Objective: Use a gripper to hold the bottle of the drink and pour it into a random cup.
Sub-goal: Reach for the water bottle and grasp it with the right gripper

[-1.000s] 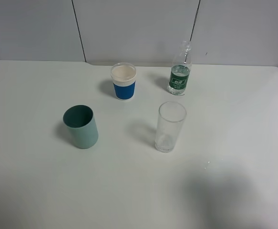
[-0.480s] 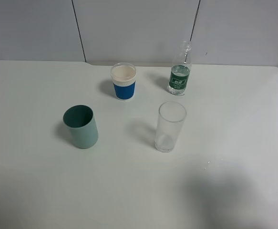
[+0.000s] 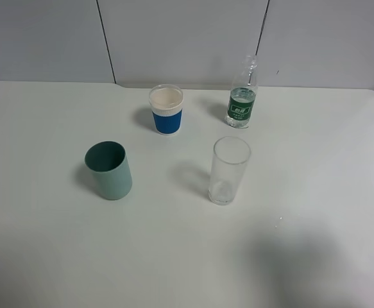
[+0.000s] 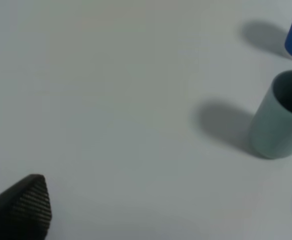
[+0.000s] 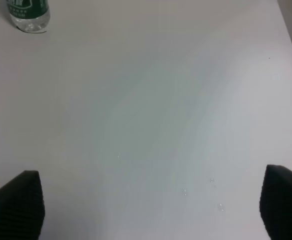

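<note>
The small clear bottle (image 3: 242, 96) with a dark green label stands upright near the table's far edge; its base also shows in the right wrist view (image 5: 28, 14). The tall clear glass cup (image 3: 228, 170) stands upright in front of it, nearer the camera, and looks empty. Neither arm shows in the exterior view. My left gripper (image 4: 173, 210) is open and empty over bare table, its fingertips (image 4: 28, 202) wide apart. My right gripper (image 5: 151, 210) is open and empty, well short of the bottle.
A teal-green cup (image 3: 110, 170) stands at the left, also in the left wrist view (image 4: 281, 120). A white cup with a blue band (image 3: 166, 109) stands at the back, left of the bottle. A few water drops (image 5: 213, 195) lie on the white table (image 3: 315, 192).
</note>
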Robot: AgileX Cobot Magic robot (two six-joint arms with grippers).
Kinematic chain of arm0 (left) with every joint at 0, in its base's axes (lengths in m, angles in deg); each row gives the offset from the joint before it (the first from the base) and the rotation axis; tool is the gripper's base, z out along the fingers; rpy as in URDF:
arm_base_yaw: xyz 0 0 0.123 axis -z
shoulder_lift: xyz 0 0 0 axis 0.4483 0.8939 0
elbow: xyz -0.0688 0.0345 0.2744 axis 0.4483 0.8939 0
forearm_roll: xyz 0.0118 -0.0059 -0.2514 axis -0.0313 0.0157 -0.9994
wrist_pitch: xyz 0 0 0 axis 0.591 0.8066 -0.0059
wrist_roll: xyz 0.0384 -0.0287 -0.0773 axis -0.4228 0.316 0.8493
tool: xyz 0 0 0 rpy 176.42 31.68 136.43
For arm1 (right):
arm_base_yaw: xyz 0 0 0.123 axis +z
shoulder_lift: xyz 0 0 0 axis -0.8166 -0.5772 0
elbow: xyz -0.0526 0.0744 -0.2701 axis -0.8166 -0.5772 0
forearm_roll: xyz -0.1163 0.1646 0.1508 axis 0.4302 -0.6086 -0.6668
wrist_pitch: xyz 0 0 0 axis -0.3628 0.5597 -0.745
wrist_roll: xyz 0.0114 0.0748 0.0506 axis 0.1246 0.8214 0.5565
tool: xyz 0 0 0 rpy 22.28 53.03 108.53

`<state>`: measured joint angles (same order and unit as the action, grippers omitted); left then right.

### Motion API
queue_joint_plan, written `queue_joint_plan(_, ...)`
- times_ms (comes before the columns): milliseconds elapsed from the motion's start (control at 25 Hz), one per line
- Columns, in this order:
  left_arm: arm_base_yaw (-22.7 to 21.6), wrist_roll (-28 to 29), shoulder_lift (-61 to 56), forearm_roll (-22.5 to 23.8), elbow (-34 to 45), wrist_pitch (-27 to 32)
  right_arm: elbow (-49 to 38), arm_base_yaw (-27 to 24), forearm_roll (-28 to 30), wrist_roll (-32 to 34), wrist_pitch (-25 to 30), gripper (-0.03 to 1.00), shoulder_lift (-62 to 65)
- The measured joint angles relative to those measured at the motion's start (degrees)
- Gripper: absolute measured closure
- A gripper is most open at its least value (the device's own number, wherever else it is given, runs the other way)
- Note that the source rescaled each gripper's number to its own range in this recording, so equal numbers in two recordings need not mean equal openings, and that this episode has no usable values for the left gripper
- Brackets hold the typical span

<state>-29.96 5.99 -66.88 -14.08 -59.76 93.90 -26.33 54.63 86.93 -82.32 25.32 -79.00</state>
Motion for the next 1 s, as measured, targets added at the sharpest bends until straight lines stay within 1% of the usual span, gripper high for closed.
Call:
queue_joint_plan(800, 0.0, 0.0, 0.0, 0.0, 0.0, 0.0, 0.0, 0.0, -0.05, 0.0, 0.0, 0.19, -0.06)
queue_joint_plan(1000, 0.0, 0.0, 0.0, 0.0, 0.0, 0.0, 0.0, 0.0, -0.07, 0.0, 0.07, 0.2, -3.98)
